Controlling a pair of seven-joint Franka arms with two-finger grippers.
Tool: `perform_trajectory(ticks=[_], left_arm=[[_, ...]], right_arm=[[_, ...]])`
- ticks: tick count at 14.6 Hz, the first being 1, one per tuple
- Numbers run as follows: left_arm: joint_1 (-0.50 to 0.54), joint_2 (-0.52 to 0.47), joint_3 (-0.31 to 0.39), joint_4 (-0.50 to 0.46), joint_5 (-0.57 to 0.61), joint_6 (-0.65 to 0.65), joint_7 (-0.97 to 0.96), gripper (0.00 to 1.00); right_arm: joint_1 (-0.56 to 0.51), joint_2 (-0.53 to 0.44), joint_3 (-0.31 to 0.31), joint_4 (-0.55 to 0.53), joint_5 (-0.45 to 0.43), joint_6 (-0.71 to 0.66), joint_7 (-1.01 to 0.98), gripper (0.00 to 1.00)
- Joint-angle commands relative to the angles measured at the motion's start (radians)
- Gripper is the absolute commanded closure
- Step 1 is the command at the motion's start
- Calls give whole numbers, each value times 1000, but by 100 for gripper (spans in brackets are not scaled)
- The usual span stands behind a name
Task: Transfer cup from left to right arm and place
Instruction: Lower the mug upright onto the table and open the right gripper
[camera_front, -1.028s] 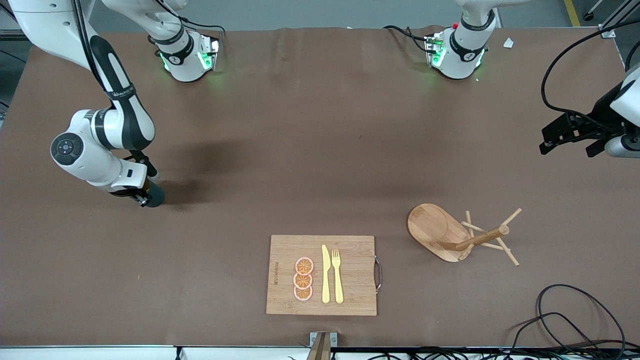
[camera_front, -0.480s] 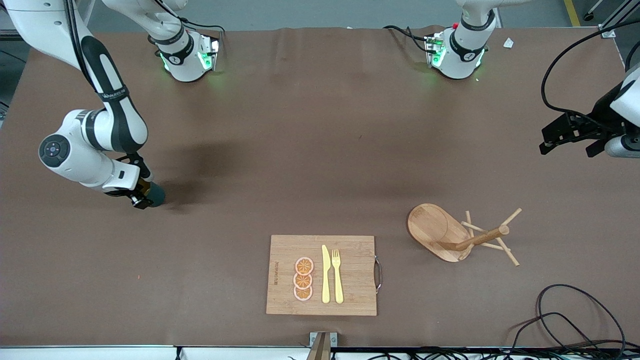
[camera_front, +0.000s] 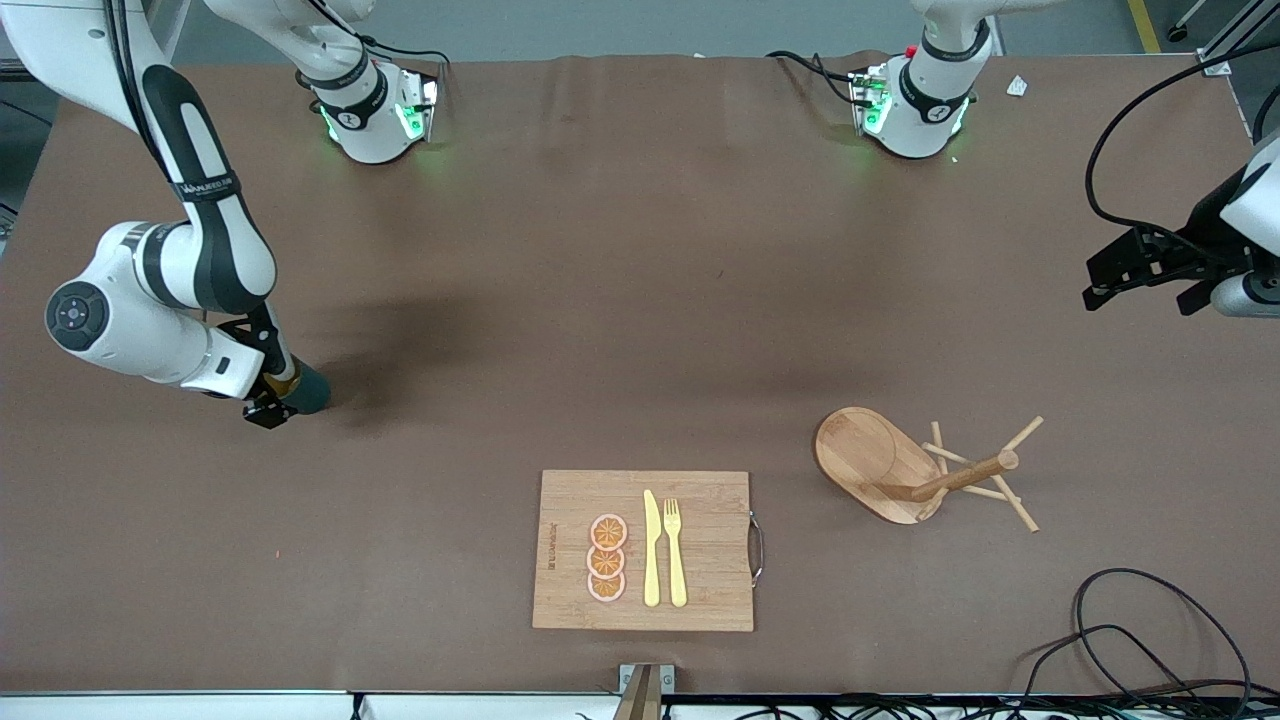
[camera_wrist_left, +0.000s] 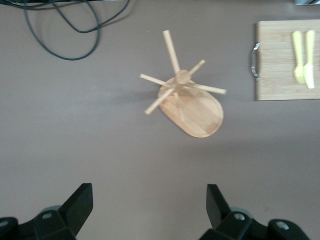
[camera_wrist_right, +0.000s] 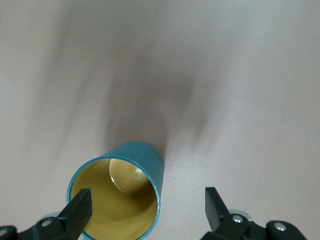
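cup (camera_wrist_right: 117, 197) upright near table (camera_front: 640, 300) edge, right arm's end | right gripper (camera_wrist_right: 145, 212) spread, straddling its wall | left gripper (camera_wrist_left: 150, 207) spread, waiting | we judge it light, rigid, slippery; grip rim wall

The cup (camera_front: 305, 388) stands upright on the worktop (camera_front: 620, 320) toward the right arm's end, with the right tool (camera_front: 275, 400) around it, fingers spread and apart from its wall. The cutting board (camera_front: 645, 550) lies nearest the front camera, mid-worktop, carrying three fruit slices (camera_front: 607, 558), a knife (camera_front: 651, 548) and a fork (camera_front: 675, 550) side by side. The peg rack (camera_front: 920, 470) stands upright, toward the left arm's end from the board. The left tool (camera_front: 1140, 270) hangs open over that end, waiting
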Motion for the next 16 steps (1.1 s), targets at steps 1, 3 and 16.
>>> perform_trajectory(ticks=[1, 3, 16], left_arm=[[-4, -1, -3, -1, 26, 5, -4, 0], [1, -1, -3, -3, 10, 2, -2, 0], [5, 0, -2, 1, -7, 1, 6, 0]], right_arm=[[-11, -22, 10, 4, 11, -18, 149, 0], [-10, -25, 10, 34, 11, -79, 261, 0], [-31, -62, 5, 241, 0, -370, 841, 0]])
